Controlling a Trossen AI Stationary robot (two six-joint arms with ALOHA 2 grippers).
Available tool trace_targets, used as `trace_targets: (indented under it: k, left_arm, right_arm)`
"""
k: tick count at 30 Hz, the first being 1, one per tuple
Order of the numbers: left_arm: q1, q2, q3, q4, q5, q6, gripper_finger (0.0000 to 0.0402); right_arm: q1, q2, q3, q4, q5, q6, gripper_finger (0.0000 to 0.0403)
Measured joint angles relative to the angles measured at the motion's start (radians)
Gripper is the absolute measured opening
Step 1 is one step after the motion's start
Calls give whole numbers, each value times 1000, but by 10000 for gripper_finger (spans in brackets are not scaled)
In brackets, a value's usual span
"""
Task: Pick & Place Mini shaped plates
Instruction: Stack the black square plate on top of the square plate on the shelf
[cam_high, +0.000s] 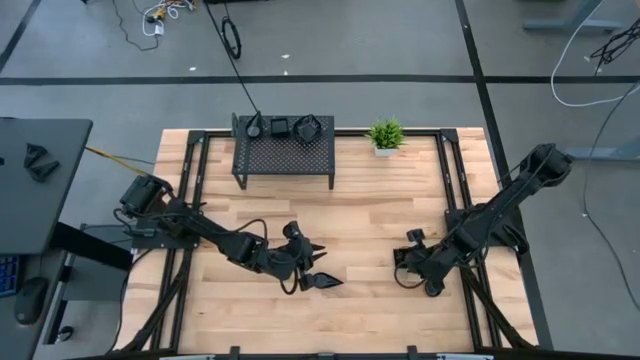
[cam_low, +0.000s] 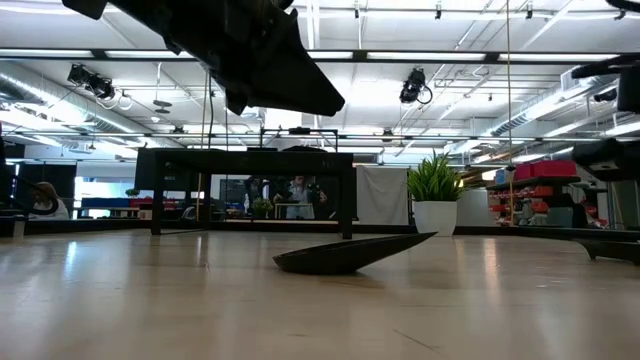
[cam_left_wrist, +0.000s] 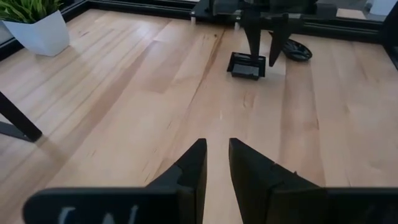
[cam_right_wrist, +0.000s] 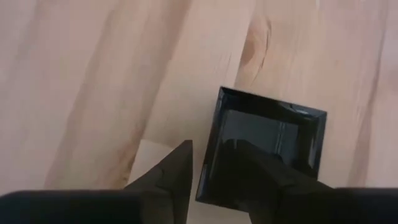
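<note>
Mini shaped plates inspected: a square plate (cam_right_wrist: 267, 146) lies flat on the desk (cam_high: 380, 220) under the right gripper (cam_right_wrist: 208, 180), whose jaws stand open astride its near rim, one finger over the bare wood, one over the dish; no grip is confirmed. A leaf plate (cam_high: 322, 282) lies on the desk beside the left gripper (cam_left_wrist: 216, 168), whose jaws are narrowly parted and empty. Judged glossy, rigid, light, probably brittle and slippery; the thin raised rim is the sensible hold. The mesh rack (cam_high: 284, 155) carries several plates (cam_high: 292, 127) on top. A potted plant (cam_high: 385, 135) stands near it.
</note>
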Motion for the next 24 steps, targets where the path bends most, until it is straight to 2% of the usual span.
trace_targets:
  k: [7,14,16,20,22,24]
  left_arm:
    - [0,0,0,6,-1,-1,71]
    - [0,0,0,20,3,0,71]
    - [0,0,0,50,3,18,71]
    - [0,0,0,156,13,118,71]
    - [11,0,0,240,78,181,71]
    - [36,0,0,318,221,255,72]
  right_arm:
    - [2,74,-3,43,33,-2,101]
    - [6,83,8,92,35,-17,22]
    - [5,83,36,101,36,-61,8]
    - [-7,84,111,105,85,-222,17]
    - [-36,83,149,136,125,-328,19]
    - [-77,83,174,199,121,-439,16]
